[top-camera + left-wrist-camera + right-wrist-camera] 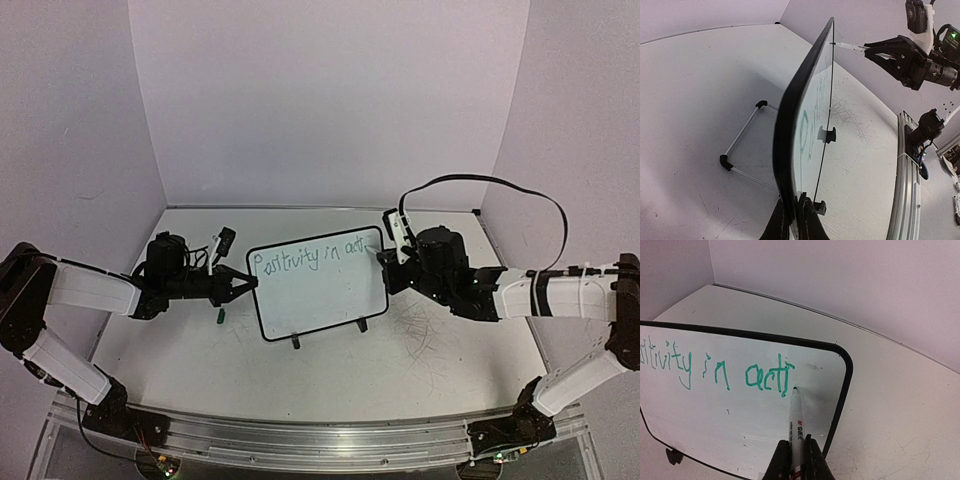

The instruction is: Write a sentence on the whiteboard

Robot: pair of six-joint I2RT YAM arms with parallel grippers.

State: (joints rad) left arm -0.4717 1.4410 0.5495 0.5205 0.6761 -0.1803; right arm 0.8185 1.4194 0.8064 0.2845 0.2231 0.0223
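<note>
Whiteboard [322, 305] stands in the middle of the table [450, 370], between my two grippers, propped on a wire stand [742, 135] and two small black feet, with its face leaning back a little. Along its top edge runs the sentence [310, 256] in thin green letters, reading "Positivity in acti", and the white space to the right of the last letter is bare.

My left gripper [245, 285] is clamped on the board's left edge about halfway up. In the left wrist view its fingers [810, 220] pinch the black rim from both sides.

My right gripper [797, 452] is closed tight around a marker [796, 425], which sticks straight out beyond the fingers toward the board. The marker's dark tip sits at the foot of the final "i", a little to its right, and appears to touch the white surface.

On the table just near of my left gripper lies a small green piece [220, 317], too small to make out. Faint grey scribble marks [420, 325] cross the tabletop to the right of the board's feet, below my right arm. A black cable [480, 180] arcs above that arm.
</note>
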